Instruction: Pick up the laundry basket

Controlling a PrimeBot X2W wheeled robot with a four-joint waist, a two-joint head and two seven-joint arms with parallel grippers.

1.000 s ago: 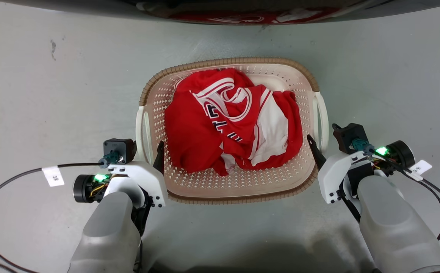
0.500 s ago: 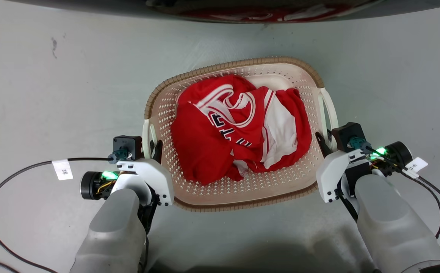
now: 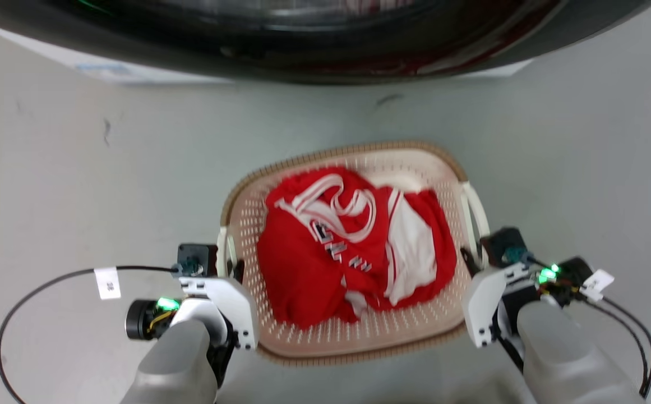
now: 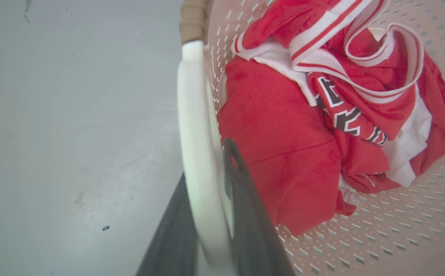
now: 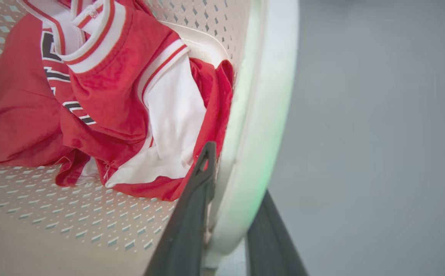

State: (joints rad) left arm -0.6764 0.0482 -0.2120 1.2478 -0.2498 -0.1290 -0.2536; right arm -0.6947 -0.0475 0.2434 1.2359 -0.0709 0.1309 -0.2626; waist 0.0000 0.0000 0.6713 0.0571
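Observation:
The laundry basket (image 3: 336,152) is cream and perforated with a brown woven rim, and it holds a red and white jersey (image 3: 353,247). My left gripper (image 3: 234,266) is shut on its white left handle (image 3: 222,252). In the left wrist view the dark fingers (image 4: 241,191) clamp that handle (image 4: 193,126) from both sides. My right gripper (image 3: 468,259) is shut on the right handle (image 3: 474,207), and the right wrist view shows the handle (image 5: 260,115) held between the fingers (image 5: 195,199). Whether the basket is off the floor I cannot tell.
The washer's dark round door (image 3: 325,33) spans the top of the head view, close behind the basket. Grey floor (image 3: 78,185) lies all around. Black cables loop in the air at the left (image 3: 33,297) and right (image 3: 633,331) of my arms.
Both grippers have closed in onto the side handles and the basket has turned slightly. The head camera has moved, so more of the washer shows at the top.

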